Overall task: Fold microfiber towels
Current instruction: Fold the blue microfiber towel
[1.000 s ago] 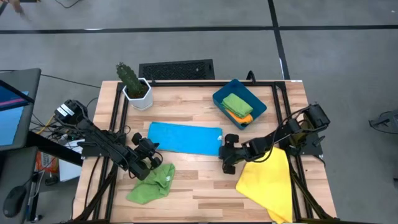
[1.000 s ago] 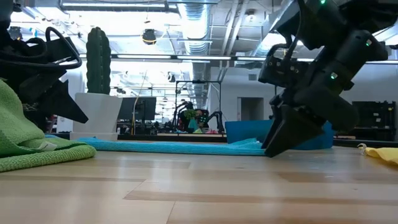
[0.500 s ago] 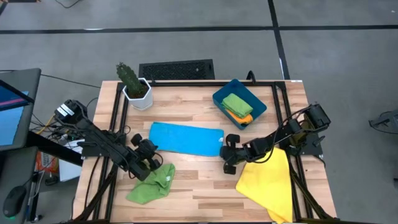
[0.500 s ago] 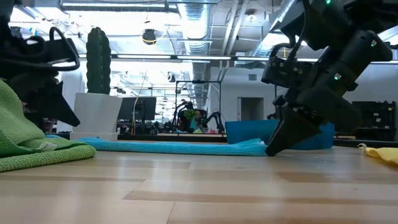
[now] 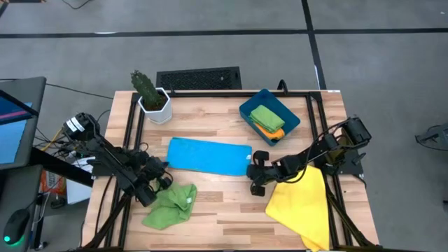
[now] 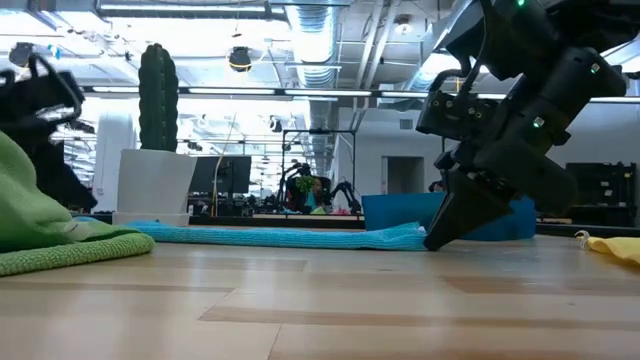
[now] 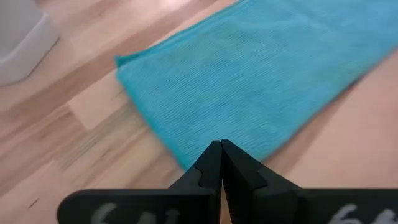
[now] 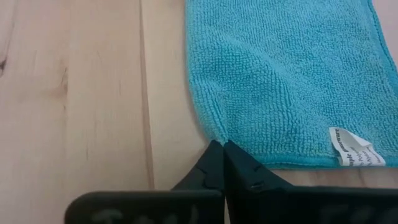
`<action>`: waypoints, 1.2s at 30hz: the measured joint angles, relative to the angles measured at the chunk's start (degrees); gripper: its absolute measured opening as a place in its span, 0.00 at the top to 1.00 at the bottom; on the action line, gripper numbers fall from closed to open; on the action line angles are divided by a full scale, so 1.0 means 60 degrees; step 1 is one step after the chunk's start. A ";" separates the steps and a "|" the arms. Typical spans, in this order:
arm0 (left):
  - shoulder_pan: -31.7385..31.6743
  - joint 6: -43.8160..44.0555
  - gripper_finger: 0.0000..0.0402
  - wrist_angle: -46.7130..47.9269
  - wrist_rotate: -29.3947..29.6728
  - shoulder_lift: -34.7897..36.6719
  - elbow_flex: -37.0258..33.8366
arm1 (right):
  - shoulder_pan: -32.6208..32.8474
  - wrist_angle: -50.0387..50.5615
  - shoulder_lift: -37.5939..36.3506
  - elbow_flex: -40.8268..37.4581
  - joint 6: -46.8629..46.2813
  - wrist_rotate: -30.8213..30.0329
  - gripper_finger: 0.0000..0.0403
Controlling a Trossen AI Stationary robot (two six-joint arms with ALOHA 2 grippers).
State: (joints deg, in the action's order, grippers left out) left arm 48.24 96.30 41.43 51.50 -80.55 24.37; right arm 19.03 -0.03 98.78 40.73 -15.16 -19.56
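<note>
A pale wooden worktop (image 5: 217, 203) with a black frame is standing on a grey floor (image 5: 210, 49) crossed by dark lines. A potted cactus (image 5: 145, 87) is sitting in a white pot at one back corner, and a black grille-like panel (image 5: 199, 78) is lying on the floor just behind the worktop. Beyond, ceiling strip lights (image 6: 250, 91) are glowing among exposed ducts (image 6: 315, 30), and dark monitors (image 6: 225, 172) are standing in the distance. A screen (image 5: 12, 129) is showing at the edge.

Bare table (image 5: 217, 203) btwn green towel (image 5: 170, 206), yellow towel (image 5: 301, 206)
</note>
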 joint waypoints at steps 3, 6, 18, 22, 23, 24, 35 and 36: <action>0.0002 0.0147 1.00 -0.0643 0.0001 -0.0096 -0.0426 | 0.0004 -0.0011 0.0000 0.0004 -0.0048 0.0024 0.97; -0.0017 0.0012 1.00 -0.1495 -0.0042 -0.0241 -0.0691 | 0.0004 -0.0029 0.0000 0.0004 -0.0065 0.0024 0.98; -0.0017 -0.0267 1.00 -0.2044 -0.0666 -0.0441 -0.0701 | -0.0295 0.0367 -0.0612 0.0442 0.1161 0.0054 0.99; -0.0017 -0.0217 1.00 -0.2058 -0.0636 -0.0445 -0.0701 | -0.0767 0.0548 -0.0907 0.0957 0.2277 0.0023 0.98; -0.0017 -0.0217 1.00 -0.2061 -0.0632 -0.0445 -0.0701 | -0.0893 0.0499 -0.0943 0.1114 0.2582 0.0024 0.98; -0.0017 -0.0213 1.00 -0.2067 -0.0622 -0.0445 -0.0701 | -0.1021 0.0503 -0.0962 0.1270 0.2888 0.0028 0.99; -0.0017 -0.0231 1.00 -0.2138 -0.0342 -0.0452 -0.0708 | -0.1881 -0.0051 0.0980 0.3567 0.5087 0.1295 0.98; -0.0017 -0.0235 1.00 -0.2138 -0.0275 -0.0452 -0.0708 | -0.1887 -0.0010 0.1214 0.3873 0.5316 0.1302 0.98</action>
State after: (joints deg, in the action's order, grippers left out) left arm 48.14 94.89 28.60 49.84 -83.26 20.12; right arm 7.70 -0.09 106.07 63.97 16.74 -11.75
